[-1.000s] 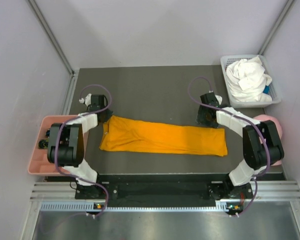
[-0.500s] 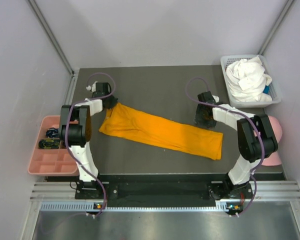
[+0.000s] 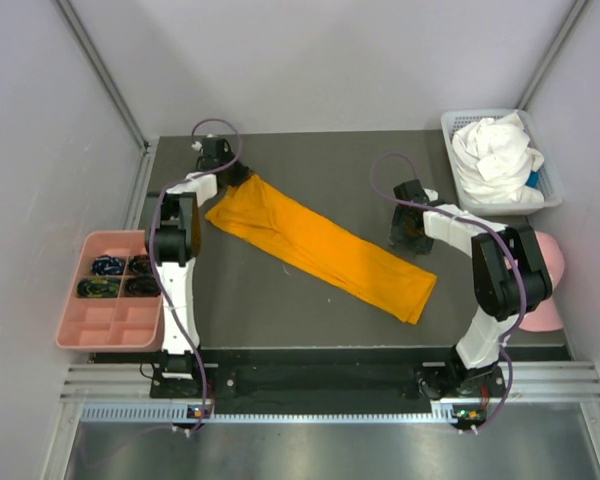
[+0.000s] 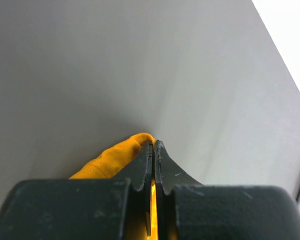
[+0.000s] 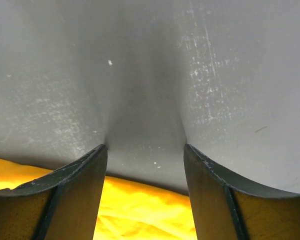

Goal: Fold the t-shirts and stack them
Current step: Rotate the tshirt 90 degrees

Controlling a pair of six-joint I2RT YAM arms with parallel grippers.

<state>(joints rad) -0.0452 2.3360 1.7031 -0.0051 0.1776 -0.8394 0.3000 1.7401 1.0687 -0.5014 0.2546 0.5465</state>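
From above, the orange t-shirt [image 3: 320,250] lies as a long folded strip on the table [image 3: 310,160], left of the basket [image 3: 505,207]. The white t-shirt [image 3: 495,155] sits bunched up inside the basket. The left gripper [image 3: 240,177] is far left of the basket. The right gripper [image 3: 408,240] is just left of it.

In the left wrist view, the fingers [image 4: 140,167] are squeezed shut on orange cloth.

In the right wrist view, the fingers [image 5: 80,180] stand wide apart and hold nothing.

I think the left gripper should keep a tight pinch and pull slowly, so the strip stays flat.
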